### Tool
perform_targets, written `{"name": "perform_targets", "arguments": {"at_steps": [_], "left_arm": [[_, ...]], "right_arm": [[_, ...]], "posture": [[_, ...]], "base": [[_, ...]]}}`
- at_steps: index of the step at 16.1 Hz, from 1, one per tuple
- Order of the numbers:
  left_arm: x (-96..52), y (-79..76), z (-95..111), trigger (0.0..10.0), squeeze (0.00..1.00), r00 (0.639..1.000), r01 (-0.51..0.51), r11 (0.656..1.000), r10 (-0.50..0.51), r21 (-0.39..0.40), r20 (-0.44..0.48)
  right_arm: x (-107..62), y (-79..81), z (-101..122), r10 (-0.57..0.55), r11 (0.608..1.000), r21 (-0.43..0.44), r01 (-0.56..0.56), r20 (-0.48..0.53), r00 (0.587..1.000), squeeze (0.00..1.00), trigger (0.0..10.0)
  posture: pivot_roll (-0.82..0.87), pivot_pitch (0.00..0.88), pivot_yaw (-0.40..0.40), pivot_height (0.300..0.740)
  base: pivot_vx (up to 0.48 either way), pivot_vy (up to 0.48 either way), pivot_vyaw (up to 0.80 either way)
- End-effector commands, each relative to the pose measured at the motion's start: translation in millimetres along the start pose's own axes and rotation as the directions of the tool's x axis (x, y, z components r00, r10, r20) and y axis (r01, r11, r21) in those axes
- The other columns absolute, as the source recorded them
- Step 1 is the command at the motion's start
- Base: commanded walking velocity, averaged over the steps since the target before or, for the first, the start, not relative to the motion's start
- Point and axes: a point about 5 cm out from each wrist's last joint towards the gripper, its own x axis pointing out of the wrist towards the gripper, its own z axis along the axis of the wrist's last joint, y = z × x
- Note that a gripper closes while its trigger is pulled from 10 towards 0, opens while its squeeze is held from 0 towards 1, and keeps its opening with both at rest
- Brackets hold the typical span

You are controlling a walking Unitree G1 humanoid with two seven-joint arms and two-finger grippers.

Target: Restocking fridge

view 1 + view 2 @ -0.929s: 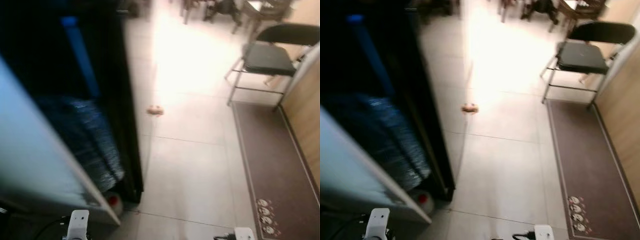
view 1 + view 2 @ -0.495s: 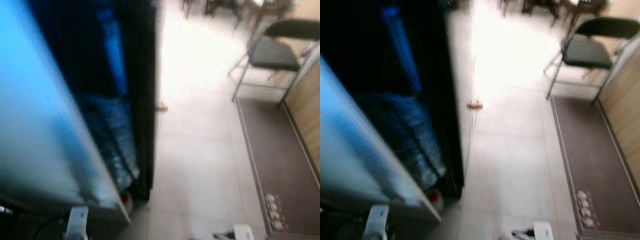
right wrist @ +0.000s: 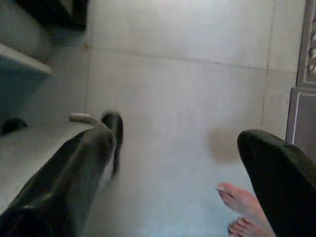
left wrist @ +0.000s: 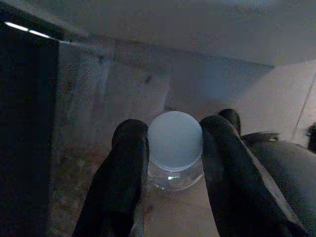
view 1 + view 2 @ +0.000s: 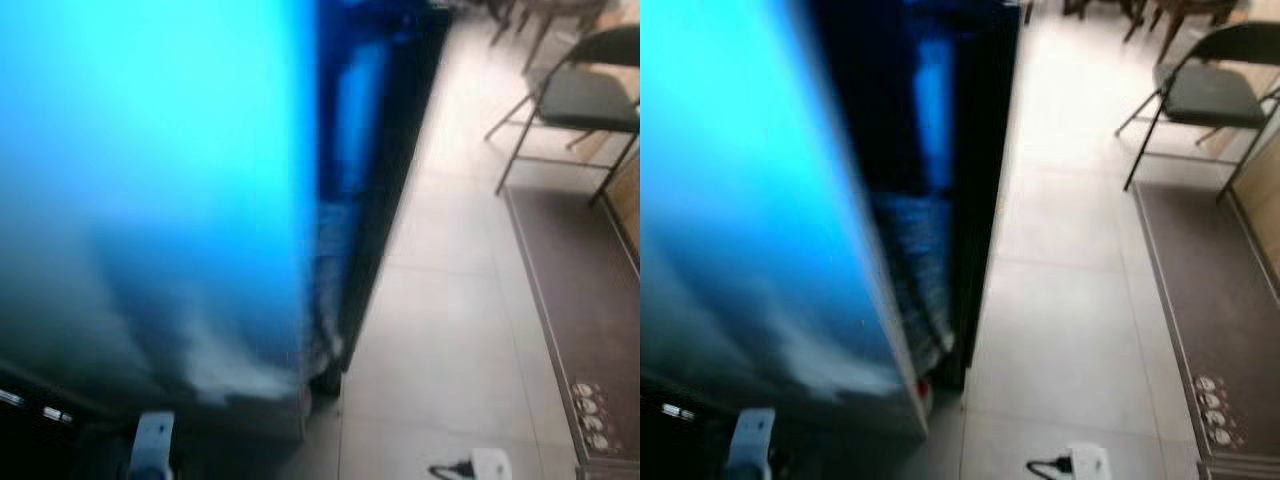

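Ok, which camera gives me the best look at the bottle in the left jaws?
The left wrist view: the bottle, with its pale round cap, sits clamped between the left gripper fingers. The head views are blurred and give no look at the bottle.

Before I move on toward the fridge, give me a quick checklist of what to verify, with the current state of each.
1. Left gripper shut on the bottle: ok, fingers sit on both sides below its white cap.
2. Right gripper free: ok, open, holding nothing.
3. Person clear of the right arm: not ok, bare toes on the floor beside it.
4. Fridge door open: ok, though it blocks much of the head view.
5. Free shelf space inside: cannot tell, the interior is dark and blurred.
6. Folding chair out of the way: ok, far off.
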Motion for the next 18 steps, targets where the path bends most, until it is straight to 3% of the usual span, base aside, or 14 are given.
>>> {"name": "perform_targets", "arguments": {"at_steps": [1,3,6,8,9,12,16,18], "left_arm": [[-1.6,0.4,-12.6,10.0,0.0,0.999,-0.001,1.0,0.001,0.011,-0.044],[-1.4,-1.9,-12.1,10.0,0.0,0.999,0.0,1.0,0.001,0.011,-0.044],[-1.4,-1.3,-12.0,10.0,0.0,0.999,-0.002,1.0,0.002,0.013,-0.043],[-1.4,-0.2,-11.5,10.0,0.0,0.999,-0.006,1.0,0.007,0.016,-0.039],[-1.5,0.6,-11.7,10.0,0.0,0.999,-0.011,1.0,0.012,0.019,-0.037],[-1.7,1.3,-12.7,10.0,0.0,0.999,-0.016,1.0,0.017,0.021,-0.038],[-1.9,1.1,-13.5,10.0,0.0,0.999,-0.019,0.999,0.02,0.026,-0.033],[-2.0,0.9,-13.7,10.0,0.0,0.999,-0.021,0.999,0.022,0.027,-0.032]], "right_arm": [[2.5,4.2,13.6,-0.023,1.0,0.009,0.022,0.064,0.998,0.0,10.0],[5.4,11.2,37.7,-0.042,0.999,0.0,0.042,0.17,0.985,0.0,10.0],[2.1,3.3,58.6,-0.1,0.995,0.016,0.1,0.326,0.94,0.0,10.0],[-6.5,-14.2,78.0,-0.212,0.977,0.104,0.185,0.472,0.855,0.0,10.0],[-16.5,-20.1,96.1,-0.262,0.965,0.147,0.217,0.583,0.769,0.0,10.0],[-32.0,-22.6,110.3,-0.328,0.944,0.219,0.246,0.67,0.666,0.0,10.0],[-58.8,2.0,155.3,-0.266,0.961,0.183,0.209,0.822,0.503,0.0,10.0],[-68.6,11.0,177.2,-0.206,0.974,0.133,0.185,0.865,0.458,0.0,10.0]], "posture": [[-0.2,0.164,0.019,0.74],[-0.2,0.167,0.019,0.74],[-0.2,0.17,0.018,0.74],[-0.2,0.167,0.019,0.74],[-0.21,0.165,0.019,0.74],[-0.21,0.153,0.021,0.74],[-0.22,0.131,0.022,0.74],[-0.22,0.122,0.021,0.74]], "base": [[0.0,0.0,0.0],[0.0,0.0,0.0],[0.0,0.0,0.0],[0.0,0.0,0.0],[0.0,0.0,0.0],[0.0,0.0,0.0],[0.0,0.0,0.0],[0.0,0.0,0.0]]}}
